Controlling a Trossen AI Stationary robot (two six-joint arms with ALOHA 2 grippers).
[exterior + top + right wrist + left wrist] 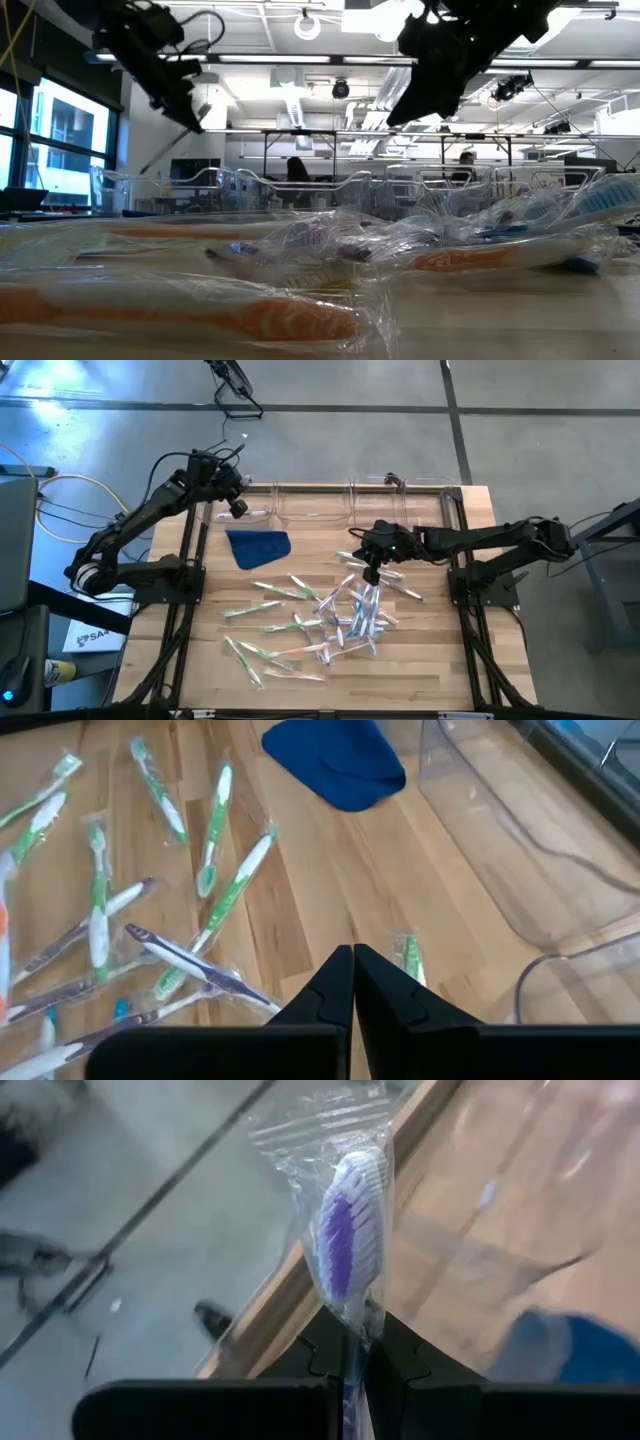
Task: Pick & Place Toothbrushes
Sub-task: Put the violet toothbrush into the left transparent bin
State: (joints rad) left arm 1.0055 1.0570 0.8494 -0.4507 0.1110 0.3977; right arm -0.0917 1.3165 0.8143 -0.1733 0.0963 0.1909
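**Left claw carries one wrapped toothbrush over the bins; right claw clenched above the pile**

The left claw point(355, 1370) is clamped on a single wrapped toothbrush point(350, 1240) with a purple-and-white bristle head sticking up out of its fingers inside clear film. In the high view this left claw point(236, 507) sits raised at the far left of the desk point(430, 660), over the leftmost of the clear bins point(300, 505), of which about four stand in a row along the far edge.

The right claw point(352, 982) has its fingers pressed together with nothing between them. From above, the right claw point(371, 572) hangs over the far side of the toothbrush pile point(320, 620).

That pile spreads across the middle and near part of the desk: roughly two dozen wrapped sticks, an exact count not possible where they overlap. The right wrist view shows about six green-handled toothbrushes point(232, 890) and a few whitish ones among them.

One blue cloth point(260, 546) lies between the pile and the bins.
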